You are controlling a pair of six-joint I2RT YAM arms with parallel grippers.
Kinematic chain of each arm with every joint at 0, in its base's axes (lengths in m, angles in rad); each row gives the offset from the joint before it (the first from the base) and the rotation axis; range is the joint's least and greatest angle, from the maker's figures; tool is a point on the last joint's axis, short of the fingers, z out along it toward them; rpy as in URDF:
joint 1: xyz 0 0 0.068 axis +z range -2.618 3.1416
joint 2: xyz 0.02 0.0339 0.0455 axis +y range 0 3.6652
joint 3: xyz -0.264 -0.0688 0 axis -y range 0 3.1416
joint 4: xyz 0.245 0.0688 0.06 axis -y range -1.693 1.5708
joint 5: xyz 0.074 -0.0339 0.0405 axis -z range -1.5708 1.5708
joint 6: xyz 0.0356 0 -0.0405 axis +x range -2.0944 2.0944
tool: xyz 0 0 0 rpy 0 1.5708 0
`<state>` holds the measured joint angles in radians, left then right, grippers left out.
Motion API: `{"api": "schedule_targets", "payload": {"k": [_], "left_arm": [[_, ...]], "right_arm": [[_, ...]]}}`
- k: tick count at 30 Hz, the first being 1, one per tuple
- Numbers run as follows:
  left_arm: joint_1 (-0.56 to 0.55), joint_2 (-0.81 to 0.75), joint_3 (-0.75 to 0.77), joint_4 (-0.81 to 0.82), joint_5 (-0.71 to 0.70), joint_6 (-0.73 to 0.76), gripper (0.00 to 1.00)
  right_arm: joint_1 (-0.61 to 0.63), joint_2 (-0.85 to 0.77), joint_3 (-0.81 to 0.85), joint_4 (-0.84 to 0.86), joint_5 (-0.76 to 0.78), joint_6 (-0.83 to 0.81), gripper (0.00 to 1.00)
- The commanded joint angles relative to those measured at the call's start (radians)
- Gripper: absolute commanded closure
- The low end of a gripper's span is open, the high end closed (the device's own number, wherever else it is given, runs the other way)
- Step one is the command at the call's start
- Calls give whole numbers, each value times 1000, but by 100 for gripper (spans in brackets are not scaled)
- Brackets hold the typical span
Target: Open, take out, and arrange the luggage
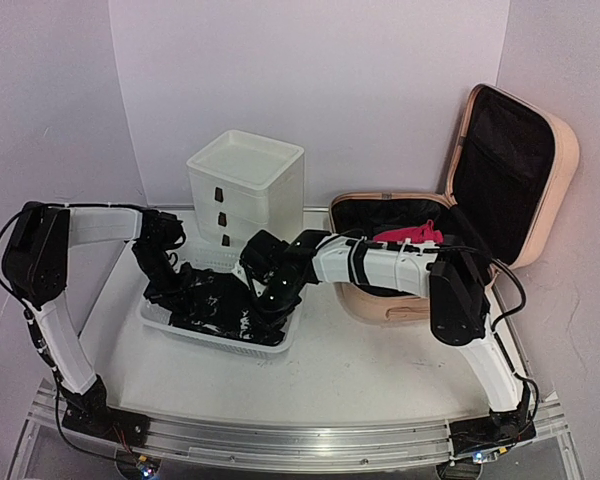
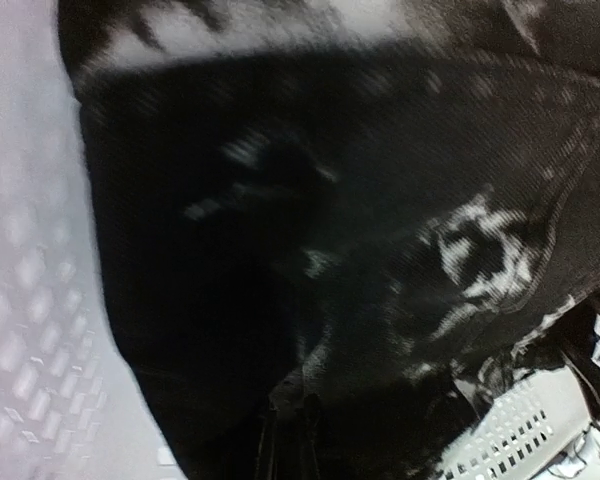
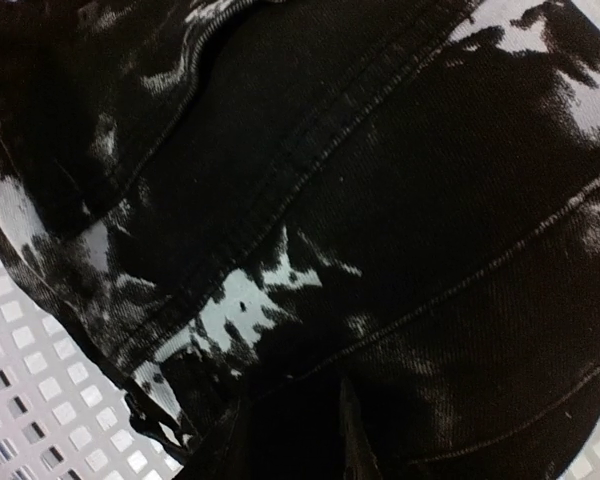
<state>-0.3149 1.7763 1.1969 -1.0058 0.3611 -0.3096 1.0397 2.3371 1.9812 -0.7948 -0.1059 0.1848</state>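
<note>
The luggage (image 1: 500, 170), a peach-pink hard-shell case with rounded corners, is seen lying open at the right rear of the table (image 1: 360, 370). It is opened into 2 halves. The base is laid flat on the table, and the lid is stood upright at its right side, tilted back toward the right wall. Both halves are lined in black fabric, and the pale pink shell is shown as a smooth rim around the dark inside. A bright pink item (image 1: 410, 236) is seen in the base, partly hidden by the right arm that crosses in front of it.

Just left of the case, a white drawer box (image 1: 248, 185) with 3 drawers is placed against the back wall. In front of that box, a white mesh basket (image 1: 215, 340) is filled with a black garment with white blotches (image 1: 205, 300).

The left gripper (image 1: 170, 295) and the right gripper (image 1: 265, 300) are both lowered into the basket onto the garment, well apart from the luggage. In both wrist views the frame is filled by stitched dark cloth. Whether either pair of jaws is clenched on it cannot be told.
</note>
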Motion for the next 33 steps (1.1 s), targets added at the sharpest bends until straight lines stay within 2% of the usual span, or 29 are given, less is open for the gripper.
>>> {"api": "schedule_targets", "payload": {"k": [1,3,5,7,9,12,14,19,22,25,29,33], "left_arm": [[8,-5,98,-89,-199,66,90],[6,-70,124,-94,-137,76,84],[6,-129,139,-93,-3,82,70],[4,-141,147,-98,97,72,62],[0,-120,155,-117,79,53,58],[2,-80,190,-105,1,43,53],[5,-39,247,-84,2,44,49],[9,81,336,-58,62,47,48],[5,90,333,-57,92,63,50],[-16,41,314,-63,121,116,48],[-37,-27,236,-76,294,157,47],[-112,-71,154,-75,298,218,55]], "right_arm": [[-26,2,140,-210,66,-61,68],[-30,-3,210,-230,64,-88,63],[-37,-1,275,-229,44,-96,57],[-42,14,335,-226,49,-104,44],[-49,43,384,-222,75,-111,33],[-72,114,446,-217,89,-112,29],[-85,156,477,-206,104,-106,27],[-104,232,491,-148,163,-122,31],[-105,293,485,-150,254,-122,44],[-105,333,489,-232,382,-140,55],[-106,292,387,-285,423,-148,57],[-109,268,348,-283,401,-140,55]]}}
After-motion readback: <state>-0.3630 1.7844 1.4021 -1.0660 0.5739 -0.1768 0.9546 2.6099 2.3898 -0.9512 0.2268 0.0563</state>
